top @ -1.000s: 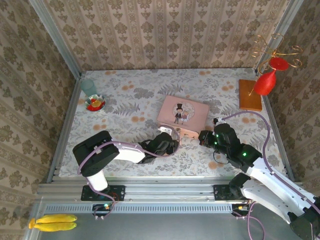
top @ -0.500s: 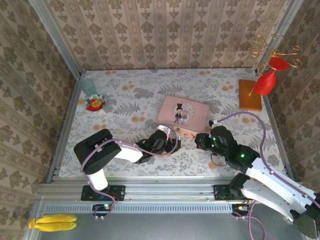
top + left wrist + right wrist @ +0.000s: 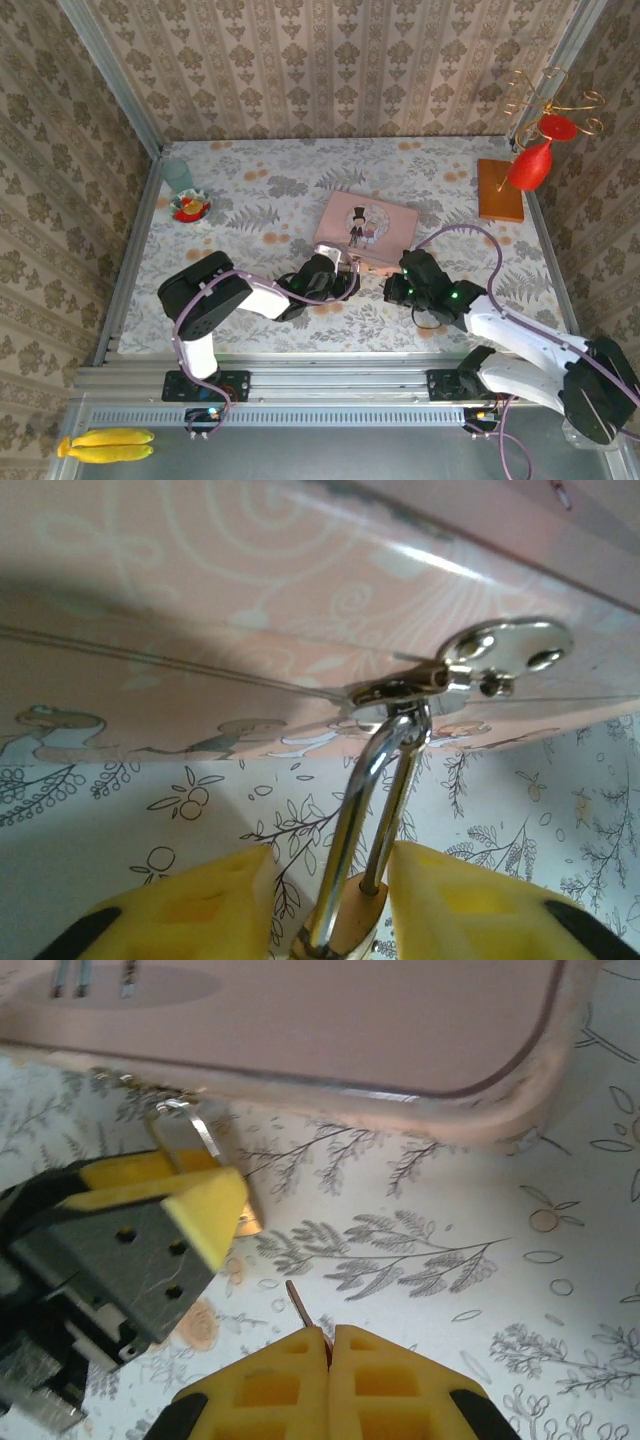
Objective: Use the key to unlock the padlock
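**Padlock [image 3: 345, 935] hanging off the pink tin [image 3: 365, 225], key [image 3: 298, 1305] sitting close by**

So the tiny brass padlock is dangling from the silver hasp [image 3: 500, 655] on the tin's near edge. Its shackle [image 3: 372, 810] is looping through the hasp ring and running up to it at a slant. The tin itself is sitting around the middle of the floral table [image 3: 250, 190].

The left gripper [image 3: 340, 283] is reaching in low from the left. Its yellow pads are sitting on both sides of the padlock's body, and those jaws are still closing, not yet gripping the lock.

The right gripper [image 3: 392, 290] is sitting just to the right of that, near the tin's front edge. Its jaws are pressing together with the key pinched between them, and a thin bit of blade is poking out past the pads. The tip is pointing toward the left gripper and the padlock, but it isn't touching either, and bare cloth is showing in between.
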Tool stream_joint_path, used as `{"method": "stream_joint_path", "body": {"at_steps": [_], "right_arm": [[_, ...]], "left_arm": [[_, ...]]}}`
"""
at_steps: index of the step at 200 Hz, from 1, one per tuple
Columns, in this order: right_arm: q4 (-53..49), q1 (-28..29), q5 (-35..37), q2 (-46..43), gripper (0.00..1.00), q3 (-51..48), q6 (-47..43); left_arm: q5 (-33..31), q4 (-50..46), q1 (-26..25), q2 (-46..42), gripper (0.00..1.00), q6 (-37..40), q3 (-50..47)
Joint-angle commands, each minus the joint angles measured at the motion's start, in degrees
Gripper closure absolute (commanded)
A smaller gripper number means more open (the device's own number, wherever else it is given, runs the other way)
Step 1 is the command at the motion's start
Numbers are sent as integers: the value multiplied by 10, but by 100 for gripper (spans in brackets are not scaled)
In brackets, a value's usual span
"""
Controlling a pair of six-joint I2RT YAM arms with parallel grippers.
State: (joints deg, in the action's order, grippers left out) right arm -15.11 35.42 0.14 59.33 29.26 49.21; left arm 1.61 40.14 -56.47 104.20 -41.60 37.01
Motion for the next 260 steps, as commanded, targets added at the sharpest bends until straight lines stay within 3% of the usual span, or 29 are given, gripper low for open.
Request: {"method": "stream_joint_path", "body": {"at_steps": [1, 65, 118, 156, 195, 260], "right_arm": [[32, -26, -39, 23, 100, 21, -20], [29, -107, -65, 96, 100, 69, -106], [42, -173, -96, 186, 100, 139, -174], [69, -197, -138, 216, 100, 155, -168], [125, -178, -175, 163, 100, 96, -106], [152, -111, -130, -4, 100, -18, 2]], "left_arm": [[3, -9, 4, 13, 71, -4, 5], [5, 41, 10, 12, 87, -8, -20], [19, 81, 13, 8, 93, -14, -29], [40, 106, 12, 17, 95, -29, -17], [50, 94, 15, 10, 98, -49, 4], [39, 114, 21, -6, 100, -141, 11]]}}
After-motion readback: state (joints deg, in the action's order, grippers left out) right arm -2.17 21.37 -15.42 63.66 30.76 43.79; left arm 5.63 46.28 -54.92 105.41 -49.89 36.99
